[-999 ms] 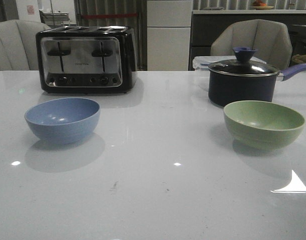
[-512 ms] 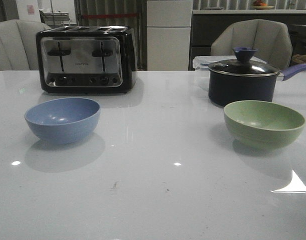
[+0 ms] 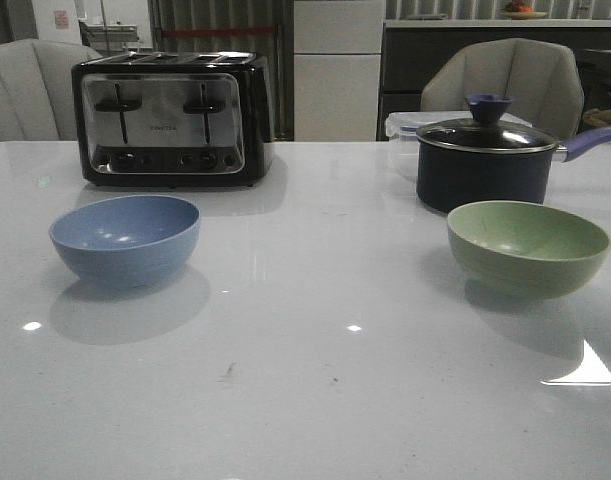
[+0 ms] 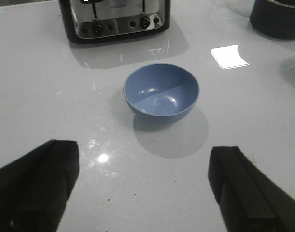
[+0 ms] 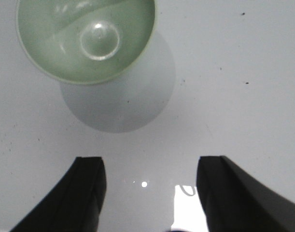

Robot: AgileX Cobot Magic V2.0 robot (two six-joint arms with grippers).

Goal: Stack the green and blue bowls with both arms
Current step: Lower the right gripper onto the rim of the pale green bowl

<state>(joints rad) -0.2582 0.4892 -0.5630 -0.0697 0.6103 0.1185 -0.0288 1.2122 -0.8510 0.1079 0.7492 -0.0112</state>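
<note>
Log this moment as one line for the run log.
stage: pre-grasp | blue bowl: upright, empty, untouched | green bowl: upright, empty, untouched | left tool: open | right tool: open | stacked: no

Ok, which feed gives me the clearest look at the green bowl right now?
The front view: the green bowl shows whole, upright on the table in front of the navy saucepan. The right wrist view looks down into it but cuts off part of its rim. The left wrist view does not show it.
</note>
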